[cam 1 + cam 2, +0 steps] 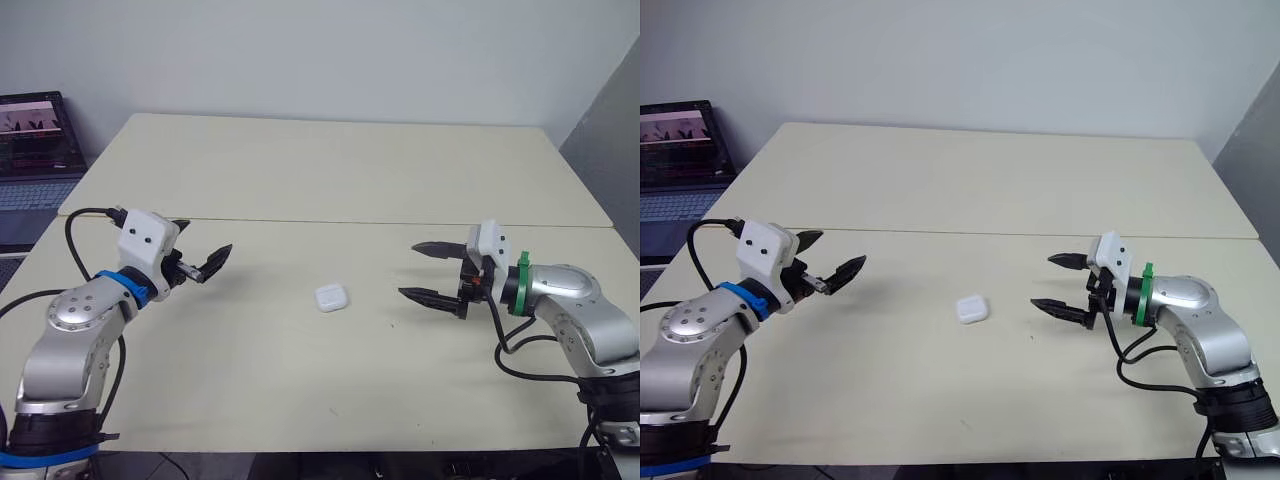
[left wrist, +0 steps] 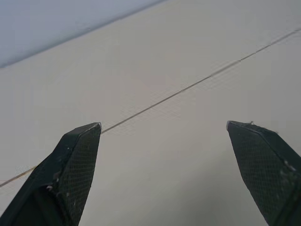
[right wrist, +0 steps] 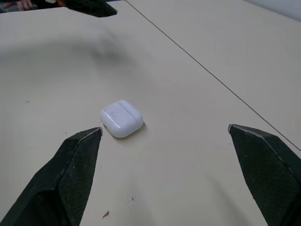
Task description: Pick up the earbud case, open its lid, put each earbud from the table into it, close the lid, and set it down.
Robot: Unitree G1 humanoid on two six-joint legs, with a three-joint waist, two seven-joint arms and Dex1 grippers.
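A small white earbud case (image 1: 331,297) lies on the beige table (image 1: 300,380) with its lid down, between my two grippers. My right gripper (image 1: 408,269) is open, a short way to the right of the case, its fingers pointing at it; the right wrist view has the case (image 3: 121,118) just ahead of the left-hand finger (image 3: 70,174). My left gripper (image 1: 205,240) is open too, farther off to the left and hovering above the table with nothing between its fingers. I see no loose earbuds on the table.
A seam (image 1: 350,222) runs across the table behind both grippers, with more bare tabletop beyond it. An open laptop (image 1: 35,140) stands off the table at the far left. The table's front edge (image 1: 330,450) is near me.
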